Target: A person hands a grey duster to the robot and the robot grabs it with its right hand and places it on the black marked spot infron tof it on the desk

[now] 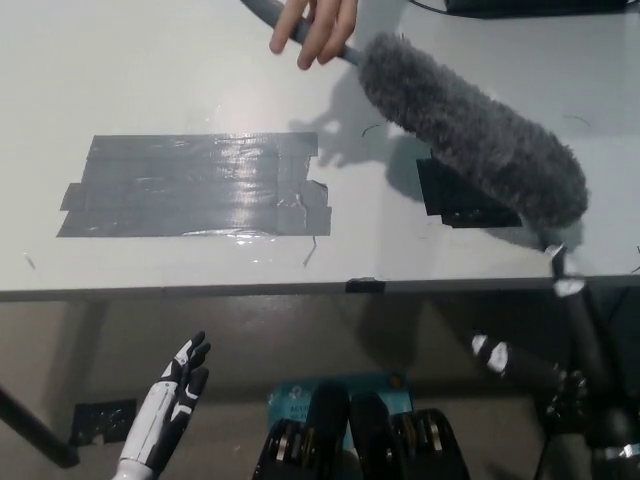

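Handover underway: a person's hand (318, 28) offers the grey duster (470, 135) above the counter's (150, 70) right edge. Right hand (565, 275), fingers unclear, must take it; left hand (180, 385) rests low, fingers spread.

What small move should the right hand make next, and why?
Probably rise and reach toward the grey duster. A person's hand holds its handle above the desk, over the black marked spot, while the right hand sits at the desk's edge, holding nothing.
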Robot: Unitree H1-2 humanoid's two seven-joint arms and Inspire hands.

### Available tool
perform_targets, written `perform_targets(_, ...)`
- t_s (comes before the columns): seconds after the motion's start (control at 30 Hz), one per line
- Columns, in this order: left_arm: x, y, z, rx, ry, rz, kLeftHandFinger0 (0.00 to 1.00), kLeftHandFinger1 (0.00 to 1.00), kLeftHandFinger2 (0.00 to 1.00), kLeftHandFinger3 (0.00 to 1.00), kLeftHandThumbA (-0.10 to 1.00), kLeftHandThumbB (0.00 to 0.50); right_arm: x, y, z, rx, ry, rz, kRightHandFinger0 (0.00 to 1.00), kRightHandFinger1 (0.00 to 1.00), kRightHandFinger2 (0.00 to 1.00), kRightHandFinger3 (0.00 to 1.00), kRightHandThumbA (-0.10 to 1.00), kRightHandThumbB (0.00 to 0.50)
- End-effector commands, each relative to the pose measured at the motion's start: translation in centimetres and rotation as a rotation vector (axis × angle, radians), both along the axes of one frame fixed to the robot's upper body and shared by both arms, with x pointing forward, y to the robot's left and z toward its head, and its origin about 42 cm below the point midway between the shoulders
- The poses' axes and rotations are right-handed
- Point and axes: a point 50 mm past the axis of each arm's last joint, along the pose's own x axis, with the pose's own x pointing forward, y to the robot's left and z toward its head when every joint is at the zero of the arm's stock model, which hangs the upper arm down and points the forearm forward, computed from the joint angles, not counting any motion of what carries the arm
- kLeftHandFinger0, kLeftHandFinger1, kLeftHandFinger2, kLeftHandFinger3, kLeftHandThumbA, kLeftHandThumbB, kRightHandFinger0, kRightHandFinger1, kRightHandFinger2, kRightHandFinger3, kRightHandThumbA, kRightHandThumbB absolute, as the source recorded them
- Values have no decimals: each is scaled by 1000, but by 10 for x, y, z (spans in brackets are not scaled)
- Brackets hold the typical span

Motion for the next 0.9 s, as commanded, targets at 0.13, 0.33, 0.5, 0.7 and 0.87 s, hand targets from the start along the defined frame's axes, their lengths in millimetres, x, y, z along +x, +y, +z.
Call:
perform_targets(0.13, -11, -2, 4, -12, -62, 1, 1000, 1000, 1000, 1000, 1000, 162, 31, 8, 112, -203, -260, -218, 1000, 1000, 1000, 1000, 1000, 346)
perform_targets(0.33, -12, -11, 4, -44, -84, -11, 1000, 1000, 1000, 1000, 1000, 174, 68, 21, 138, -267, -221, -228, 1000, 1000, 1000, 1000, 1000, 346)
perform_targets(0.5, -12, -20, 6, -105, -110, 11, 1000, 1000, 1000, 1000, 1000, 176, 106, 44, 141, -319, -115, -198, 1000, 1000, 1000, 1000, 1000, 396)
perform_targets(0.7, -12, -37, 13, -202, -121, 32, 1000, 1000, 1000, 1000, 1000, 225, 154, 74, 132, -400, 30, -188, 1000, 1000, 1000, 1000, 1000, 396)
perform_targets(0.87, -18, -41, 9, -229, -109, 26, 1000, 1000, 1000, 1000, 1000, 234, 185, 81, 115, -413, 152, -167, 1000, 1000, 1000, 1000, 1000, 409)
